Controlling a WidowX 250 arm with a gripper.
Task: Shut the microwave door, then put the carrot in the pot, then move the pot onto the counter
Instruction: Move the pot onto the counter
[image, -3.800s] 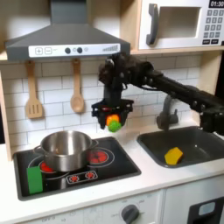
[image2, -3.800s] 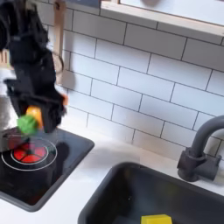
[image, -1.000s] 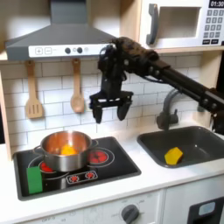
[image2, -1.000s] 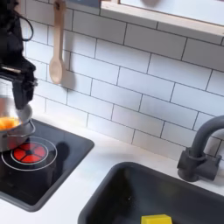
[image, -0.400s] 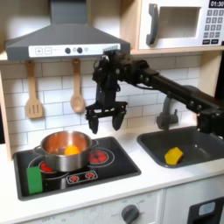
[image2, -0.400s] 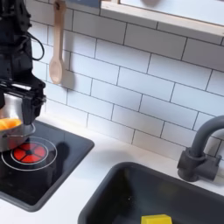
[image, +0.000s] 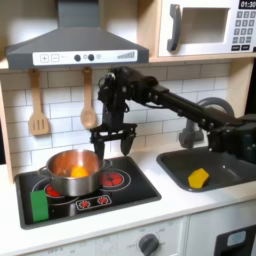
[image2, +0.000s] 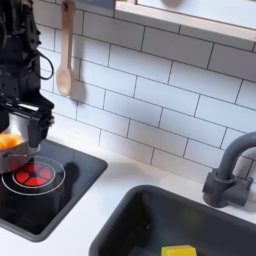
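Microwave door (image: 203, 28) is sitting shut; carrot (image: 76, 171) is lying inside the pot (image: 74, 172) on the hob's back-left burner. Gripper (image: 113, 141), jaws apart and empty, is hanging just right of the pot rim. Step in hand, judged: moving the pot. Next: descend, pinch the rim, carry to counter (image: 190, 203).

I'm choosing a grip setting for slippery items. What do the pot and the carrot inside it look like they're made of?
The pot looks like polished metal, probably stainless steel: its shiny wall mirrors the hob and its inside takes on an orange glow. The carrot lying in it looks like smooth moulded plastic, evenly bright orange; rubber can't be ruled out. The hand hangs open beside the pot.
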